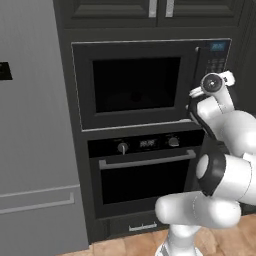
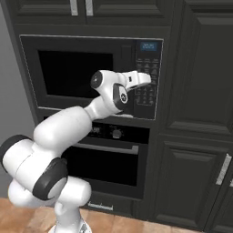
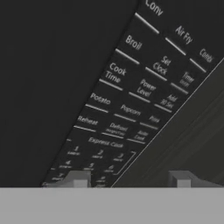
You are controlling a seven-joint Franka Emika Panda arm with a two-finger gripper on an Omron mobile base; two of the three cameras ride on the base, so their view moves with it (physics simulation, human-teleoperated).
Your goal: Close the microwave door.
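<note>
Arm raised, elbow bent; claw (image 3: pixel 131 180) fingertips apart, holding nothing.

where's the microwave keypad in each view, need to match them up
Left base view: the black button keypad sits upper right, just above the white arm's wrist, under the blue display.
Right base view: keypad is centre right, just past the arm's hand, under the same display.
Hand view: keypad runs diagonally through the middle, labels readable.
Shared landmark: the blue display, in both base views.

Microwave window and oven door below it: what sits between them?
Between the microwave door and the oven door lies the oven's control strip, with two knobs and a small display, seen in the left base view.
</note>
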